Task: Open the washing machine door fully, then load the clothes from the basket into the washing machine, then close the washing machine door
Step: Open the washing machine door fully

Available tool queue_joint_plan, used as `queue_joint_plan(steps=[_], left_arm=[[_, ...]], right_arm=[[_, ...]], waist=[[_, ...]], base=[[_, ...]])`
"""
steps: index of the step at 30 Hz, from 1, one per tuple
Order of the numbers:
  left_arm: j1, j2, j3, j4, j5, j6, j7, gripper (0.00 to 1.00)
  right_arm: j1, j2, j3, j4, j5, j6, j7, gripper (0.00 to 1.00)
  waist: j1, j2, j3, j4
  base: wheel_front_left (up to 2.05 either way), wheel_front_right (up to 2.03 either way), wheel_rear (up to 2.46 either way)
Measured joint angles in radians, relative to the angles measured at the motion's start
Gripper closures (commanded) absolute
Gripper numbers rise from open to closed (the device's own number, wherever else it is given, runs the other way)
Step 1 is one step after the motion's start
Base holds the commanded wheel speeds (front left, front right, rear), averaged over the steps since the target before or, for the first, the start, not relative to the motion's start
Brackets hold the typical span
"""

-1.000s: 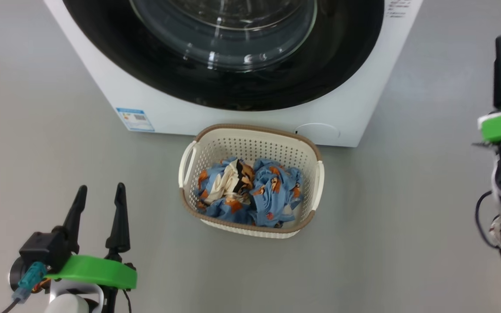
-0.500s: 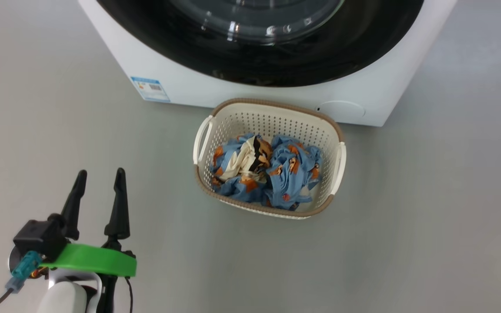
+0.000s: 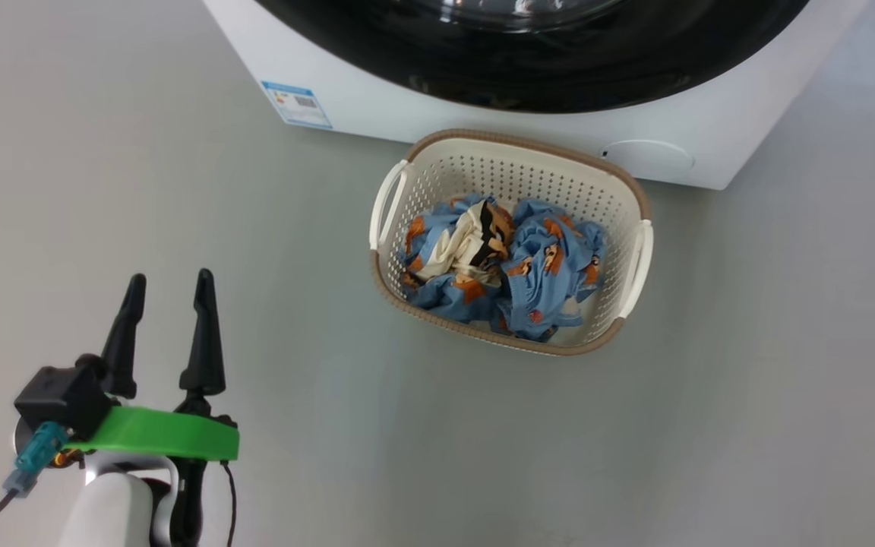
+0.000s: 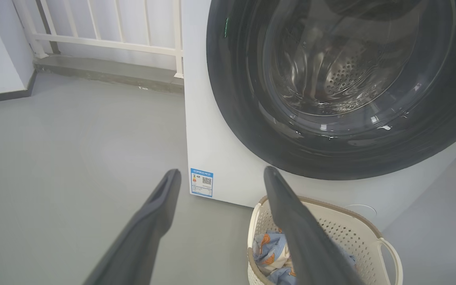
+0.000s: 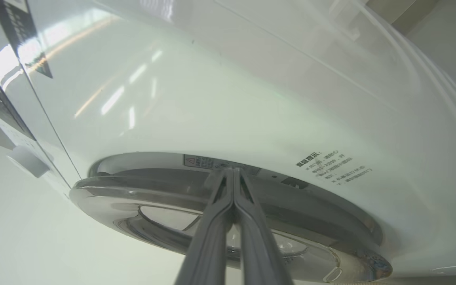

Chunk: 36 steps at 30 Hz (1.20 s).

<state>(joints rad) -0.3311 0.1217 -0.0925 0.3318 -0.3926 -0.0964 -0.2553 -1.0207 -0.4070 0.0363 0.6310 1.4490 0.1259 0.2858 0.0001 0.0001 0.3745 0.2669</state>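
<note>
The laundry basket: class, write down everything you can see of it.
The cream-white perforated plastic basket, a rounded rectangle with a brown rim band and two side handles, stands upright on the grey floor close before the white washing machine. Crumpled light-blue, orange-printed clothes with cream and black cloth lie inside. Nothing else touches it.

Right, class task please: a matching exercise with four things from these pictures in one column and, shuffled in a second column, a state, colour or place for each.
Column one
1. washing machine door
2. clothes
3. left gripper
4. right gripper

Column two
A. fingers pressed together
B. lying in the basket
C. fingers spread, nothing between them
D. glossy black rim, clear glass centre

Pairs: 1-D, 2-B, 3-C, 4-A
</note>
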Motion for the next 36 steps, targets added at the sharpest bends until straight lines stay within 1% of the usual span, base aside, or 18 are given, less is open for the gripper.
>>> queue_joint_plan(steps=[3, 8, 12, 19, 22, 27, 36], left_arm=[[-0.003, -0.016, 0.003, 0.001, 0.003, -0.007, 0.0, 0.0], [-0.021, -0.027, 0.011, 0.001, 0.01, -0.009, 0.0, 0.0], [-0.021, -0.046, 0.019, 0.001, 0.018, -0.018, 0.0, 0.0], [-0.027, -0.056, 0.041, 0.001, 0.018, -0.019, 0.0, 0.0], [-0.038, -0.061, 0.047, 0.002, 0.02, -0.028, 0.0, 0.0], [-0.038, -0.077, 0.049, 0.004, 0.026, -0.028, 0.0, 0.0], [-0.039, -0.081, 0.063, 0.025, 0.028, -0.029, 0.0, 0.0]], right_arm=[[-0.043, -0.017, 0.018, 0.045, 0.0, 0.0, 0.03, 1.0], [-0.112, -0.032, 0.036, 0.112, 0.001, 0.0, 0.105, 1.0], [-0.156, -0.038, 0.052, 0.141, 0.001, 0.0, 0.128, 1.0], [-0.198, -0.039, 0.059, 0.162, 0.006, 0.0, 0.185, 1.0], [-0.214, -0.044, 0.059, 0.165, 0.013, 0.0, 0.197, 1.0], [-0.24, -0.045, 0.062, 0.179, 0.032, 0.0, 0.212, 1.0], [-0.238, -0.041, 0.083, 0.212, 0.046, -0.001, 0.285, 1.0]], waist=[[0.0, 0.0, 0.013, 0.013], [0.0, 0.0, 0.034, 0.033], [-0.0001, 0.0, 0.048, 0.047], [0.0, 0.0, 0.073, 0.065], [-0.0001, 0.0, 0.08, 0.074], [-0.0001, 0.0, 0.087, 0.085], [-0.0001, 0.0, 0.063, 0.081]], base=[[0.0, 0.0, 0.0], [0.0, 0.0, 0.0], [0.0, 0.0, 0.0], [0.0, 0.0, 0.0], [0.0, 0.0, 0.0], [0.0, 0.0, 0.0], [0.0, 0.0, 0.0]])
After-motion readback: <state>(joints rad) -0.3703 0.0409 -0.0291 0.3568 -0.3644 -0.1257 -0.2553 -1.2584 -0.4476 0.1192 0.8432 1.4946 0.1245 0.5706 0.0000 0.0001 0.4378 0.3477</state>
